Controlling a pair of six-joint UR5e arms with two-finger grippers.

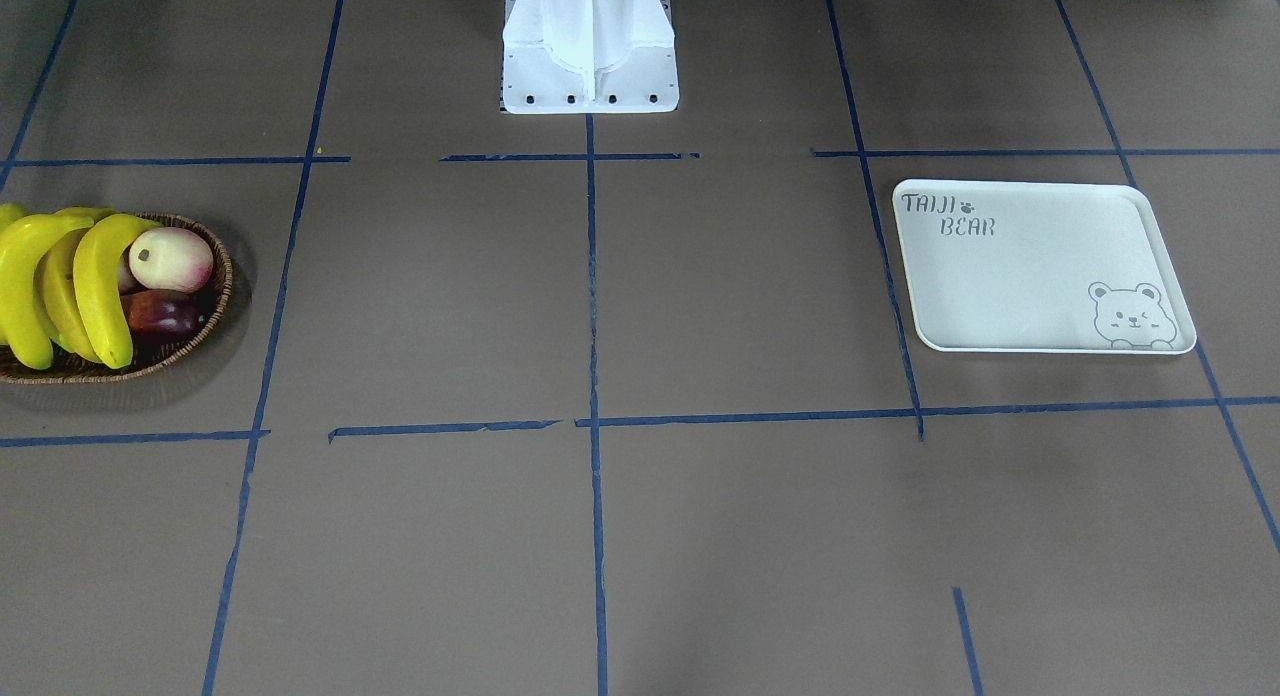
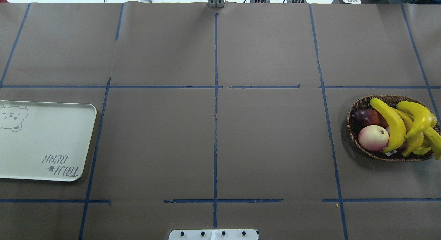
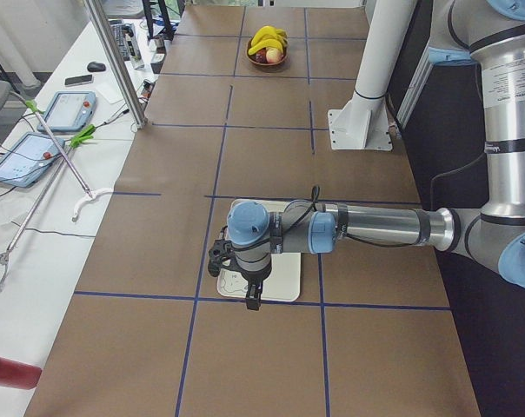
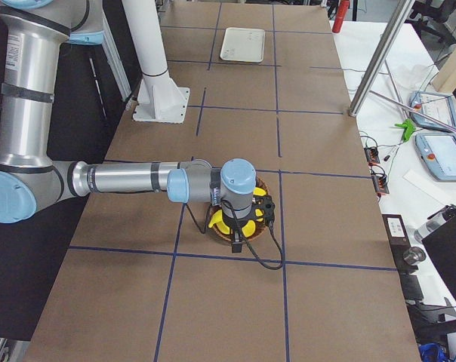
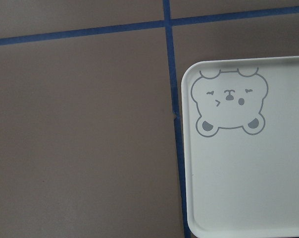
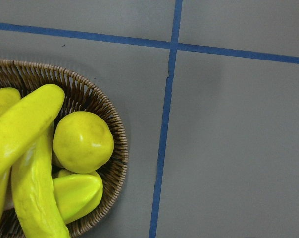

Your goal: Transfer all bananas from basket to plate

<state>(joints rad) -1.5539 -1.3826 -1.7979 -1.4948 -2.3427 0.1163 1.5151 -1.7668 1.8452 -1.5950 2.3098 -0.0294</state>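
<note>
Several yellow bananas point(image 1: 100, 276) lie piled in the brown wicker basket point(image 1: 215, 306) at the table's end on my right, also seen from overhead as bananas point(image 2: 392, 124) in the basket point(image 2: 355, 110). The right wrist view shows bananas point(image 6: 25, 124) over the basket rim point(image 6: 90, 94). The white plate point(image 2: 44, 136) with bear drawing is bare at the left end. My left gripper point(image 3: 249, 291) hangs over the plate's point(image 3: 284, 282) outer edge. My right gripper point(image 4: 239, 240) hangs over the basket. Only side views show them, so I cannot tell whether they are open or shut.
The basket also holds a pink-white round fruit point(image 1: 172, 258), a dark red fruit point(image 1: 160, 316), a stubby yellow fruit point(image 6: 82, 141) and a yellow-green ridged fruit point(image 6: 77, 194). The white robot pedestal point(image 1: 590, 46) stands at mid table. A metal post point(image 3: 115, 61) rises at the far edge.
</note>
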